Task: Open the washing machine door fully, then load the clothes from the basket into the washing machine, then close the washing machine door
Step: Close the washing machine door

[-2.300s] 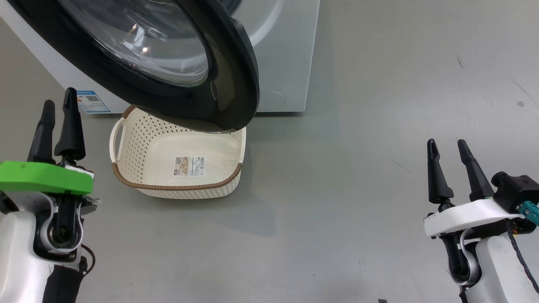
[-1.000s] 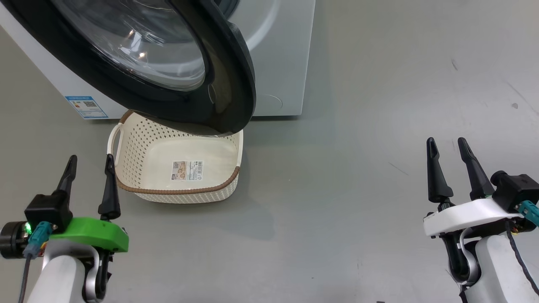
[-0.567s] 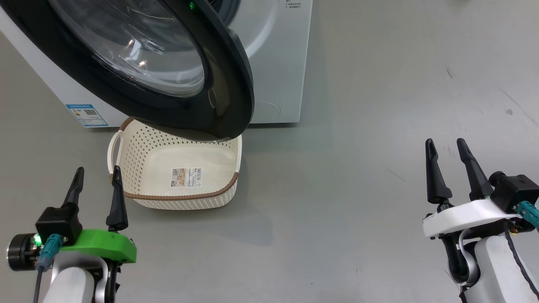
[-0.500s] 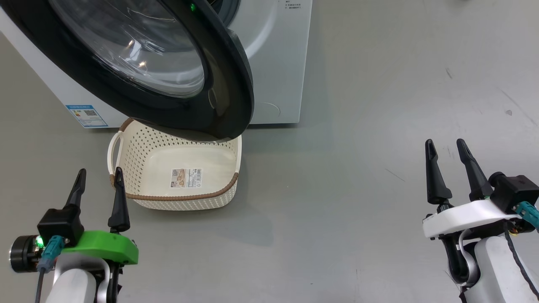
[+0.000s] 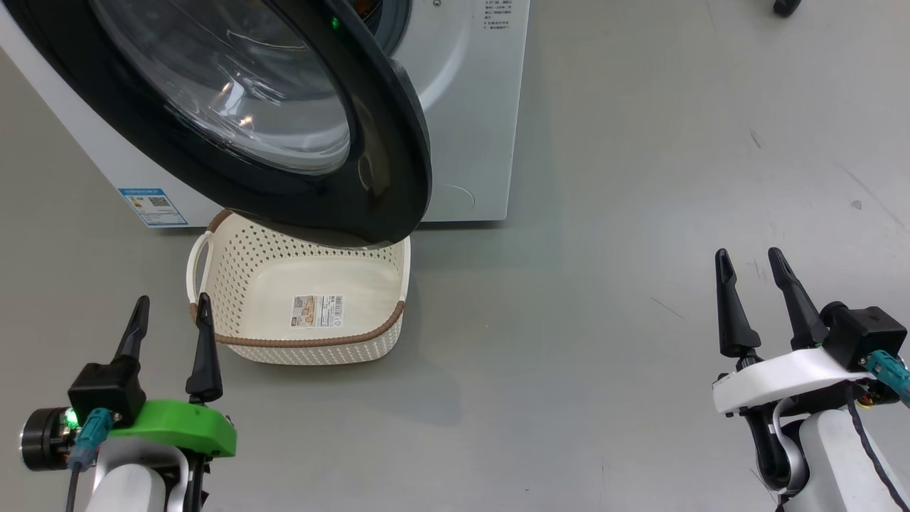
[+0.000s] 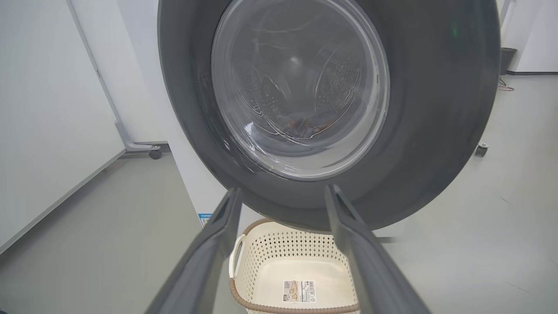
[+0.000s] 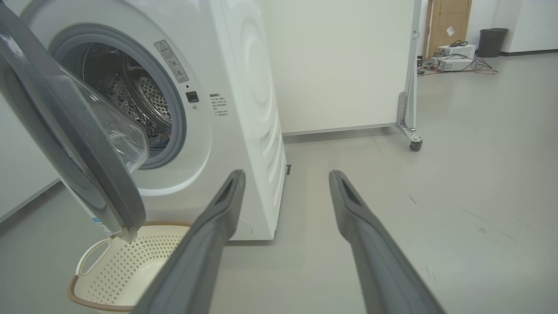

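2 pincers hang low over the grey floor [image 5: 569,320], both with their fingers spread wide and nothing in them. The left pincer [image 5: 174,300] points at the washing machine door [image 5: 387,142]. In the head view, 1 of its finger tips sits just beside the near left corner of the basket [image 5: 313,342]. The right pincer [image 5: 748,253] is well apart from the basket, far off to the right.

The door stands partly open and hangs over the back of the basket. The basket sits on the floor right in front of the washing machine [image 5: 469,107], with a barcode sticker [image 5: 319,311] on its bottom. A small bit of the clothes [image 7: 162,136] shows deep in the steel drum.

The floor is smooth with a few dark marks. A white wall panel on wheels [image 7: 340,65] stands behind the machine, with a bin [image 7: 492,42] far back. Wide open floor lies between the basket and the right pincer.
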Tool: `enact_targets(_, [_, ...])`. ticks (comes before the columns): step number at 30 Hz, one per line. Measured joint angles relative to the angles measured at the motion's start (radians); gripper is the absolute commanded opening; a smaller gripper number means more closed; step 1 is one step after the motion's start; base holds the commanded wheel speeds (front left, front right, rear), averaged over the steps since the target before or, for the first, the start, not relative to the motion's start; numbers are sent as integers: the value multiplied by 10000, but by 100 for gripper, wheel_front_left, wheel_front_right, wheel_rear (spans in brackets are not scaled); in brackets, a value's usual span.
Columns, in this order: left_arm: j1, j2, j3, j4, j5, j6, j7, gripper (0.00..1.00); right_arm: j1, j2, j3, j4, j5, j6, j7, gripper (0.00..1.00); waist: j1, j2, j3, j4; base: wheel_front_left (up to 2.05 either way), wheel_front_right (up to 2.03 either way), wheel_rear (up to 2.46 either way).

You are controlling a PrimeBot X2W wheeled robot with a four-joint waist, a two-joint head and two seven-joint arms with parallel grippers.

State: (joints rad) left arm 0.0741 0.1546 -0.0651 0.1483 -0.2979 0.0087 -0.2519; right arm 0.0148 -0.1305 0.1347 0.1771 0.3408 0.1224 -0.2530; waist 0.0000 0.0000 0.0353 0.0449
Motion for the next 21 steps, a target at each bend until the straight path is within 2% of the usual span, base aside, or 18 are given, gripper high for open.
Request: enact_targets(21, [91,-401,339,-27,320,-263,0,100,38,38,-44,-2,-82,0,0,100,0,0,-100,108,0,0,0])
